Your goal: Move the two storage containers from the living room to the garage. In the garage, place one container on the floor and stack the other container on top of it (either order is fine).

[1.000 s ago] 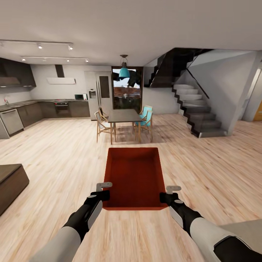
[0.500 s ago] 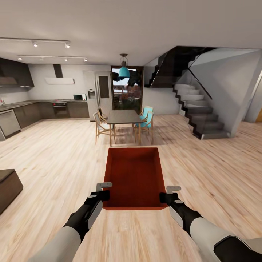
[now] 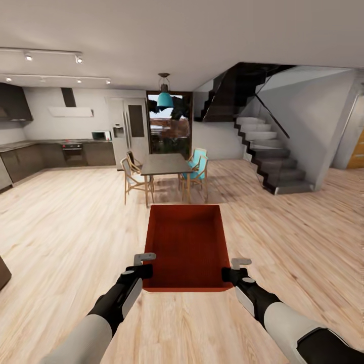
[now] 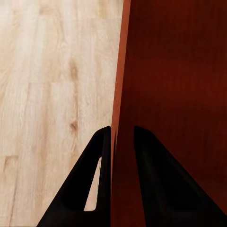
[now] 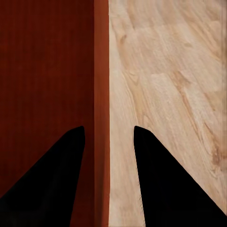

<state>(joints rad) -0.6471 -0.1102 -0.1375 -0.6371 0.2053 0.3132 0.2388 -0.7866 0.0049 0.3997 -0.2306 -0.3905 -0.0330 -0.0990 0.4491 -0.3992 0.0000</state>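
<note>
- Our left gripper (image 3: 143, 264) is clamped on the left wall of the red-orange rectangular plastic bin (image 3: 187, 245); in the left wrist view one finger (image 4: 90, 179) sits on each side of that wall.
- Our right gripper (image 3: 233, 268) is clamped on the right wall the same way.
- We hold the bin open side up above the light wood plank floor (image 3: 76, 227).
- Far ahead: dark dining table (image 3: 166, 164) with chairs, grey staircase (image 3: 270, 159) at far right.

The storage container (image 3: 187, 245) hides the floor beneath it and the inner fingertips of the left gripper (image 4: 118, 137) and right gripper (image 5: 109, 135); wrist views crop its walls
</note>
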